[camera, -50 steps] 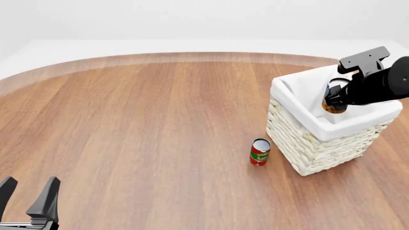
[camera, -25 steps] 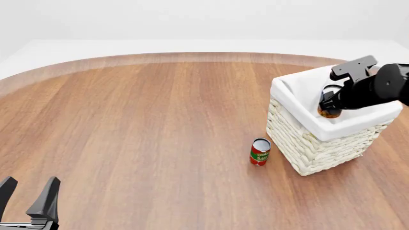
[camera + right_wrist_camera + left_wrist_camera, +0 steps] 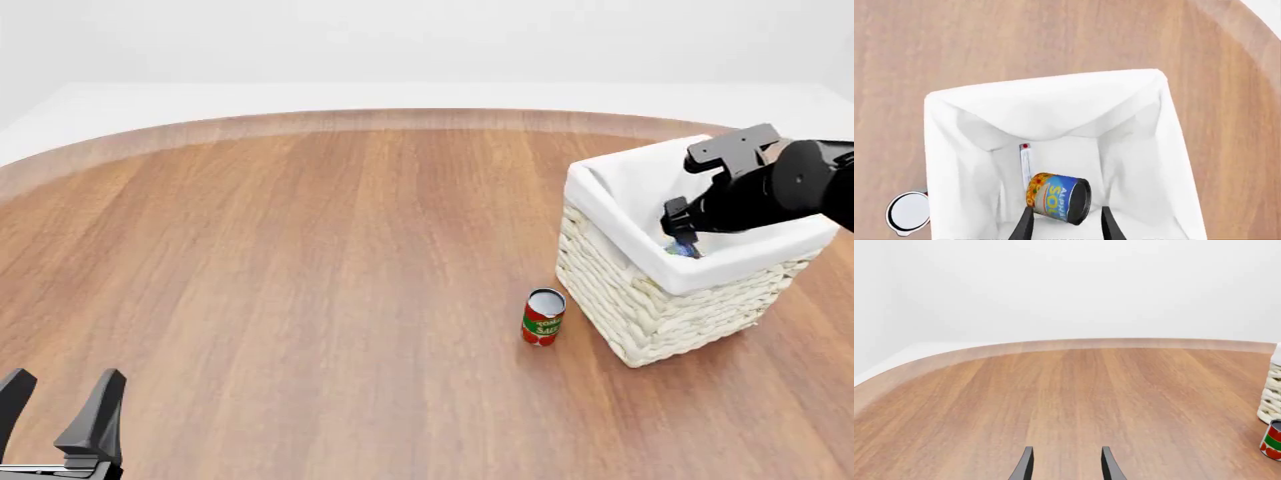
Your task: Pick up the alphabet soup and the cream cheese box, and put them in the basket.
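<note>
Two arms share the desk, and only one is busy. At the far left, the left gripper sits low at the near edge with its fingers spread and nothing between them; its wrist view shows bare wood ahead and the slim red-and-green can off to one side. That can stands upright on the desk just beside the basket, apart from its wicker wall, and is no part of the job.

Further right, the right gripper hangs over the basket's opening. Half a second ago it carried the alphabet soup at the rim; now the alphabet soup lies on its side on the liner at the bottom of the basket, label up and dark end toward the fingertips. The right gripper has its fingers parted either side of the can, and they seem clear of it, though the tips look close to it, so contact cannot be ruled out. A thin pale strip with a red mark stands against the liner behind the can; it may be the cream cheese box seen edge-on, but that is not certain. The soup half of the task looks done.
</note>
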Controlling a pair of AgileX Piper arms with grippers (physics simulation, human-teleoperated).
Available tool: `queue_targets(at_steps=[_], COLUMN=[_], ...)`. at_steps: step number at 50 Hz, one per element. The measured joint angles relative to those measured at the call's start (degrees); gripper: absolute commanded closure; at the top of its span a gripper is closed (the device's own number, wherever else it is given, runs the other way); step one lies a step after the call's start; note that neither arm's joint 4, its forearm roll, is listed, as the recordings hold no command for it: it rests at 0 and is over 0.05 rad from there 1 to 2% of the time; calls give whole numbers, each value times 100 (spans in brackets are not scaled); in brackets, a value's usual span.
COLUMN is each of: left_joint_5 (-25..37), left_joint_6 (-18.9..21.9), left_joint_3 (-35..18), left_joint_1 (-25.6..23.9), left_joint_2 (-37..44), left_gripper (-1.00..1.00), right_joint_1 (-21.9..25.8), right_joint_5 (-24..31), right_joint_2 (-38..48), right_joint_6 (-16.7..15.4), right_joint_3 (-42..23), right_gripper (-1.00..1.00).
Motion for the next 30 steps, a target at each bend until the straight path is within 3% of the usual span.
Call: queue_targets(at_steps=[30], left_joint_5=[0], left_joint_6=[0], left_joint_3=[0], left_joint_1=[0], left_joint_2=[0], left_gripper=[-100], right_joint_1=[141], right_joint_5=[534], right_joint_2=[-940], right_joint_6=[258], right_joint_3=[61], right_gripper=[-100])
